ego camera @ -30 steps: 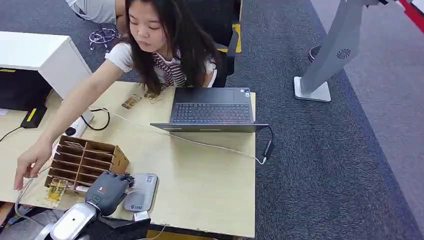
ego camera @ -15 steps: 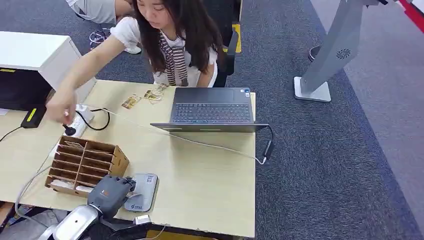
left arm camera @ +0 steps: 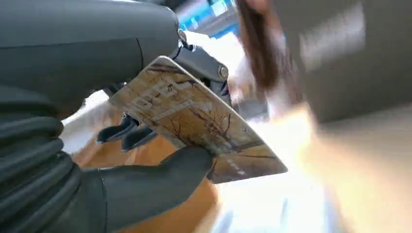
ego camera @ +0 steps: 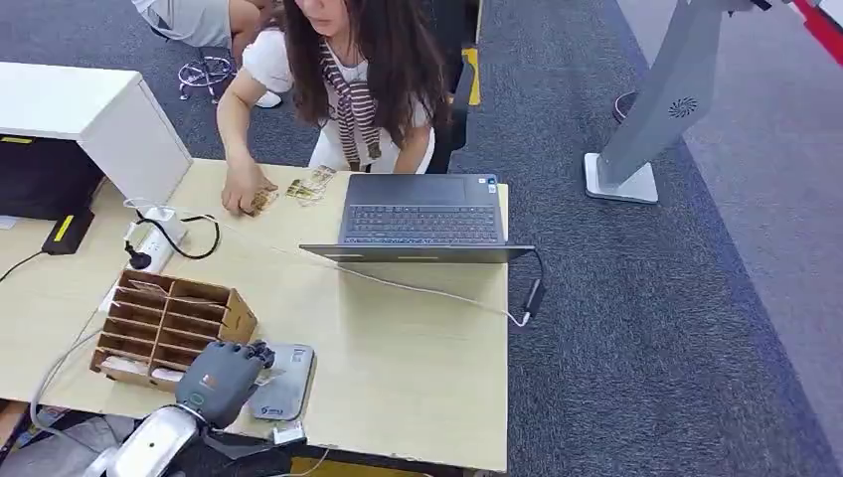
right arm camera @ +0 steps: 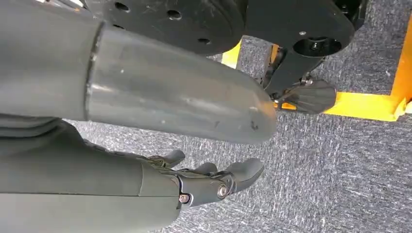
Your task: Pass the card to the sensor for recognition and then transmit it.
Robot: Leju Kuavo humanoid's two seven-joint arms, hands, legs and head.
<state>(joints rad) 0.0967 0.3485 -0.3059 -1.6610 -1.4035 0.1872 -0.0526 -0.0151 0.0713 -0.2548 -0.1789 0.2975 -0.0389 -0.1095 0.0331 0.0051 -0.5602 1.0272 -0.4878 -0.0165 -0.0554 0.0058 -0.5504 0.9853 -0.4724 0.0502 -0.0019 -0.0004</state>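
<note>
My left hand [ego camera: 221,379] hovers at the near table edge, beside the cardboard organizer [ego camera: 169,318] and over the left part of the grey card sensor [ego camera: 285,382]. In the left wrist view the hand [left arm camera: 73,97] pinches a brown patterned card [left arm camera: 194,116] between its thumb and fingers. From the head view the card is partly hidden under the hand. My right hand [right arm camera: 209,182] hangs over the grey carpet with its fingers loosely extended and holds nothing.
A person sits across the table, one hand [ego camera: 242,194] on loose cards [ego camera: 308,186] at the far edge. An open laptop [ego camera: 422,214] with a white cable lies at the far right. A power strip [ego camera: 151,243] and white cabinet [ego camera: 89,114] stand left.
The person's arm has drawn back from the near left of the table to the cards at the far edge. My left hand has stayed over the sensor, shifting slightly.
</note>
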